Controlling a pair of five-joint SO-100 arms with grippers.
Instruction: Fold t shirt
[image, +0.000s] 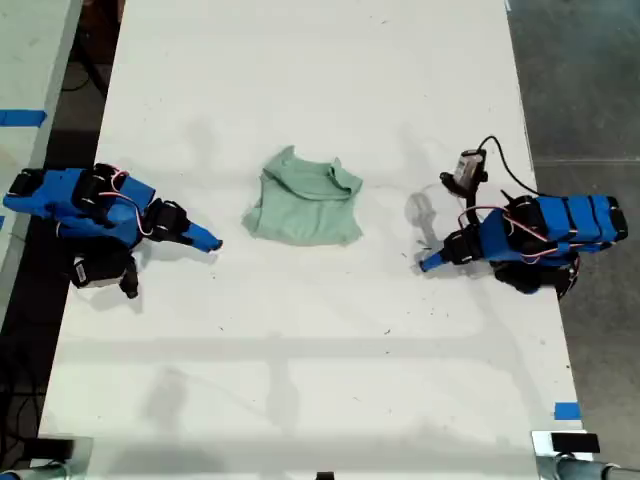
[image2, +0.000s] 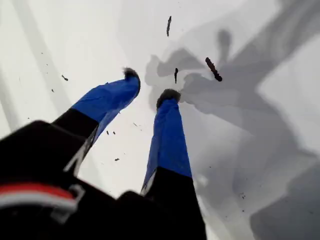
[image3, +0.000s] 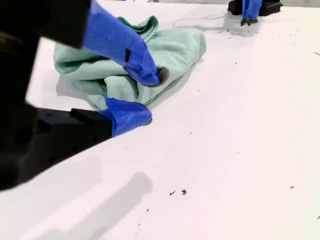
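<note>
My second gripper (image3: 150, 97) rests low on the white table (image: 300, 350) at the exterior view's left, jaws spread and empty, just short of the t shirt (image: 303, 204). The crumpled t shirt lies mid-table. Beyond it, at the exterior view's right, my first gripper (image2: 149, 87) rests, slightly parted, holding nothing.

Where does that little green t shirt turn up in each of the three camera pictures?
Exterior view: the t shirt lies crumpled at the middle of the white table, between the two arms.
First wrist view: not in it, only bare table.
Second wrist view: bunched just beyond my second pincer.
Shared landmark: the white table.
</note>
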